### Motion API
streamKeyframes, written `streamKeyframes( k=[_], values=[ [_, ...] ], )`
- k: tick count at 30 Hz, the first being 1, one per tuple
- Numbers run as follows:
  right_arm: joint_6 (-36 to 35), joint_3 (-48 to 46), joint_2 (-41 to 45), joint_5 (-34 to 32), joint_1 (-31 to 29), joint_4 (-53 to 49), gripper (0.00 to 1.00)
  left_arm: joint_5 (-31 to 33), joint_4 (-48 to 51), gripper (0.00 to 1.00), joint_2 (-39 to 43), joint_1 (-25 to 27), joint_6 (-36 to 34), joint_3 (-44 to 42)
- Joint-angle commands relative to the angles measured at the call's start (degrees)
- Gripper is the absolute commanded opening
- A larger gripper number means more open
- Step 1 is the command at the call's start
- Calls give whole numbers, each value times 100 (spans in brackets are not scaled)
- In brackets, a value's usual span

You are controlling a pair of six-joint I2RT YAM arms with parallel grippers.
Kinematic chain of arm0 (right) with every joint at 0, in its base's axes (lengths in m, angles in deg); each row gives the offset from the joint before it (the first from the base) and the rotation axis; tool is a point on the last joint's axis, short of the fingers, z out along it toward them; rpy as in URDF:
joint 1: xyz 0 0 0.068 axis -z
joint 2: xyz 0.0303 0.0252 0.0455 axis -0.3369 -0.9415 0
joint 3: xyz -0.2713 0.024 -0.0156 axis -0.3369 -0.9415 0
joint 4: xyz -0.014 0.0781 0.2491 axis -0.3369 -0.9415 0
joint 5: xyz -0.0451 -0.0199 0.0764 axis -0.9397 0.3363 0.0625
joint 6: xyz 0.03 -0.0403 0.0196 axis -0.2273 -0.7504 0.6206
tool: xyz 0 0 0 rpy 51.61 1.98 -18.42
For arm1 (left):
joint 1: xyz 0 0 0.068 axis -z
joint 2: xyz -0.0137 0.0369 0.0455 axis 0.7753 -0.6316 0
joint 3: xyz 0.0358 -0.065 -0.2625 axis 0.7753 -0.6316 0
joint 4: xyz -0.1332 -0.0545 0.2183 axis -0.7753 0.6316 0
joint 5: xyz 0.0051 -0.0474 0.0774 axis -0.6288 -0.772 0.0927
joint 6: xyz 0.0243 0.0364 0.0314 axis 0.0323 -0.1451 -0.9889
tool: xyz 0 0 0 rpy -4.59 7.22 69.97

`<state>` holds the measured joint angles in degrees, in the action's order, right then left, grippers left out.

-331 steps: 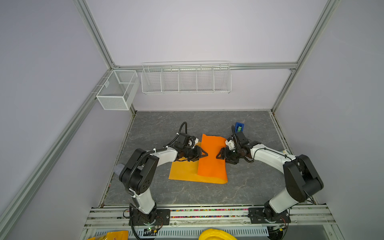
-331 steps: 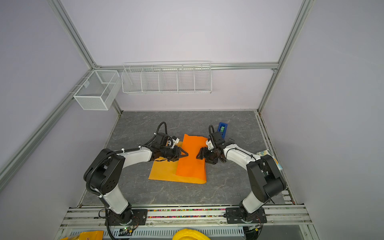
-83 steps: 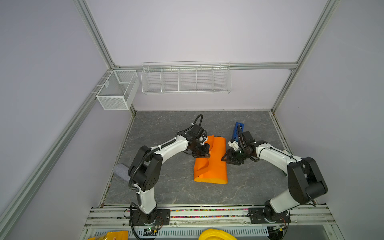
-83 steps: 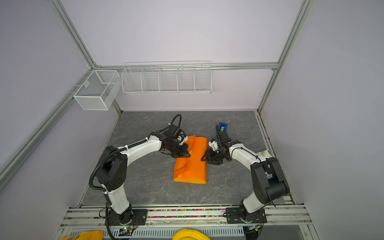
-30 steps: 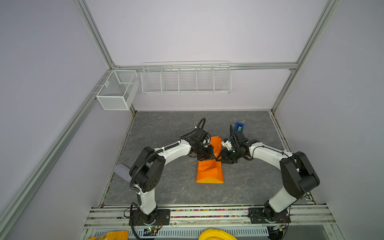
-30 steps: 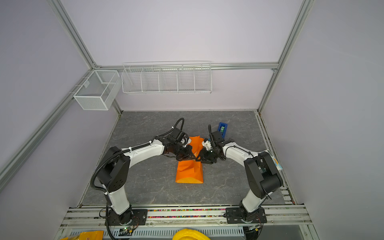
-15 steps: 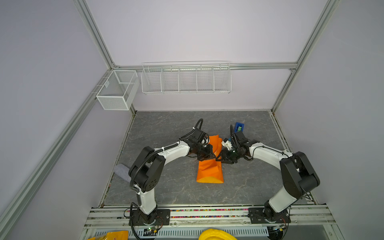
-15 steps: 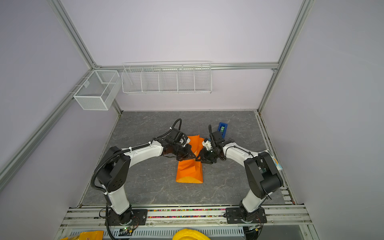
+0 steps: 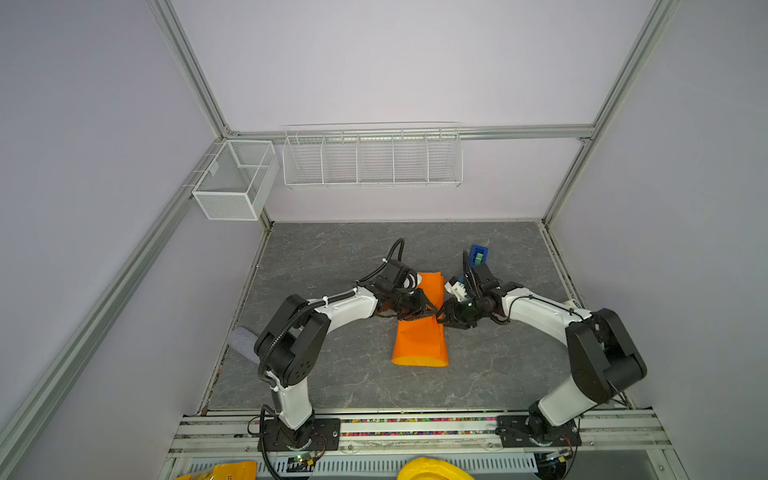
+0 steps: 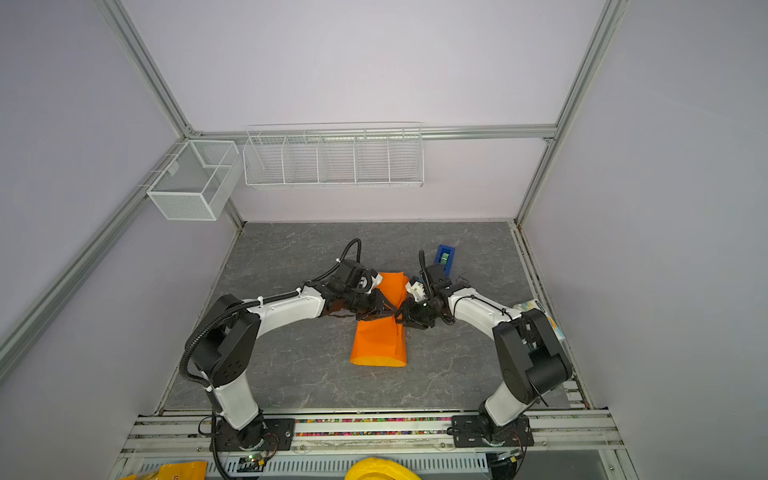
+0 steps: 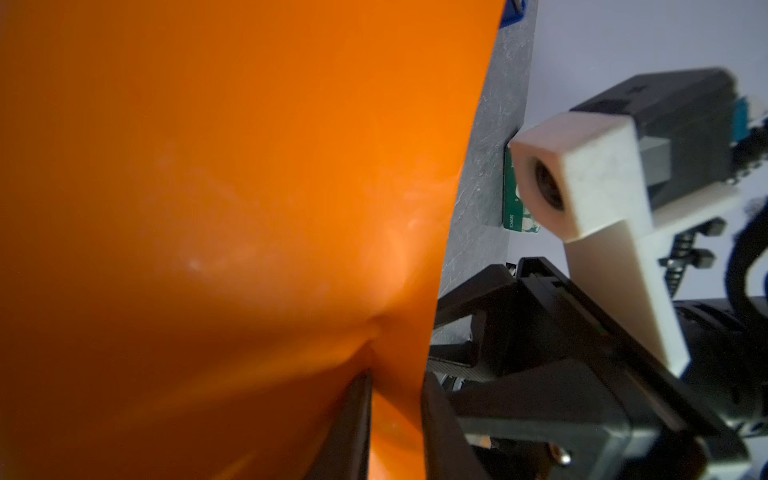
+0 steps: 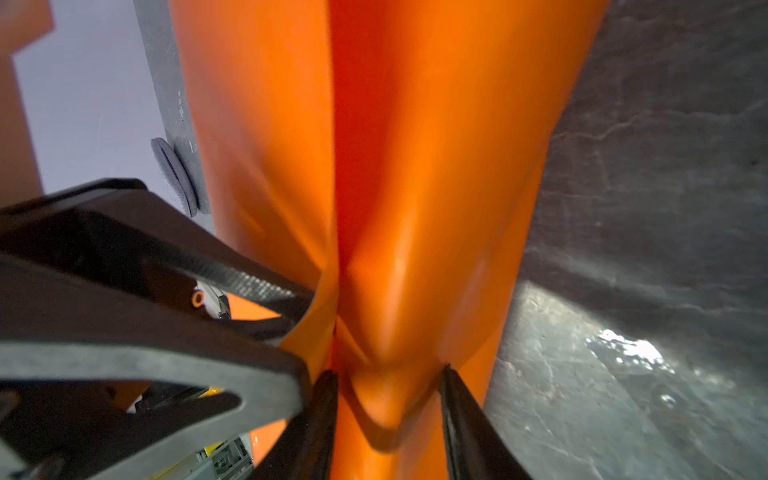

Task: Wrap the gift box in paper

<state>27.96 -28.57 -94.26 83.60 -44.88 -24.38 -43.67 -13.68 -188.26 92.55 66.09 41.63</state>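
Note:
The orange paper (image 9: 420,340) (image 10: 380,340) lies folded into a narrow bundle in the middle of the grey table. The gift box is hidden. Both grippers meet over the bundle's middle. My left gripper (image 9: 430,311) (image 11: 395,390) reaches in from the left; its jaws stand slightly apart with a loose paper edge between them. My right gripper (image 9: 444,318) (image 12: 386,382) comes from the right, its fingers apart with a raised fold of paper (image 12: 415,166) between them. The left fingers (image 12: 249,286) show in the right wrist view, against the paper.
A blue tape dispenser (image 9: 478,254) stands just behind the right arm. A patterned packet (image 10: 540,311) lies at the table's right edge and a grey pad (image 9: 243,345) at its left edge. One wire basket hangs on the back wall and another on the left wall.
The left jaws have parted from shut on the paper edge. Both arms stay almost still over the bundle. Earlier, the wide sheet was folded in from the left.

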Motion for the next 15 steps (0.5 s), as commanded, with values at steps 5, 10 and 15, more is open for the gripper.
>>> streamKeyframes(
  k=[5, 10, 15],
  values=[
    [183, -101, 641, -270, 346, -74, 48, 243, 463, 25, -355, 100, 109, -467],
    [287, 57, 310, 115, 363, 215, 52, 269, 446, 31, -338, 91, 135, -490],
    [371, 141, -130, 293, 352, 494, 52, 278, 432, 32, -312, 83, 153, -508]
  ],
)
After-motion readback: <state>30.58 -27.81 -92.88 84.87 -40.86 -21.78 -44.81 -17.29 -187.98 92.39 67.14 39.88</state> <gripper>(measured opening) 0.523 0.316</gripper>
